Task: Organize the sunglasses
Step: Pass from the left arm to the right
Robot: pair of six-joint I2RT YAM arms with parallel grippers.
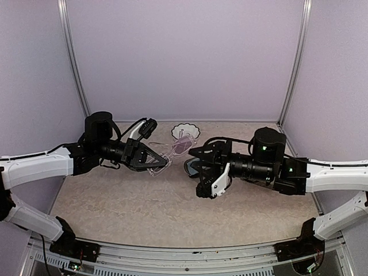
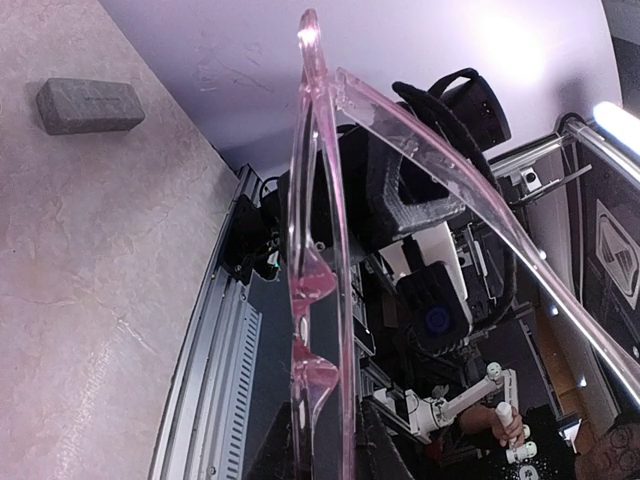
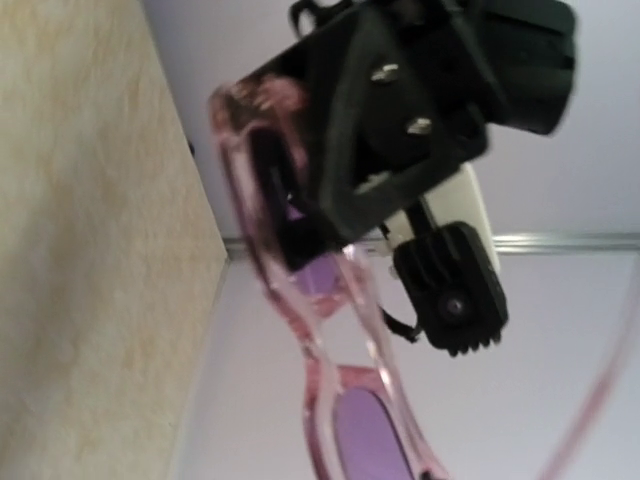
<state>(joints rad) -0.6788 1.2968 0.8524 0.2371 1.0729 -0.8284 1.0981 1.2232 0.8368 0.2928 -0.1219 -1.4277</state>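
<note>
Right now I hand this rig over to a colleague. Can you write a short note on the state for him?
Left claw: shut on the pink translucent glasses, lifted off the table, one arm unfolded.
Right claw: close beside them; it is partly open; I cannot tell if it is moving.
A dark lens shape lies under it, perhaps the dark sunglasses; unclear.
Grey case: closed, on the table.
Done: nothing put away yet.
Left: place both pairs.

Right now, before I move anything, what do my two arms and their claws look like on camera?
The left arm and right arm share white shell links, black cylindrical joints and thin black cables. The left claw and right claw are black and tapered, each beside a white bracket. Small green lights dot the right arm.
</note>
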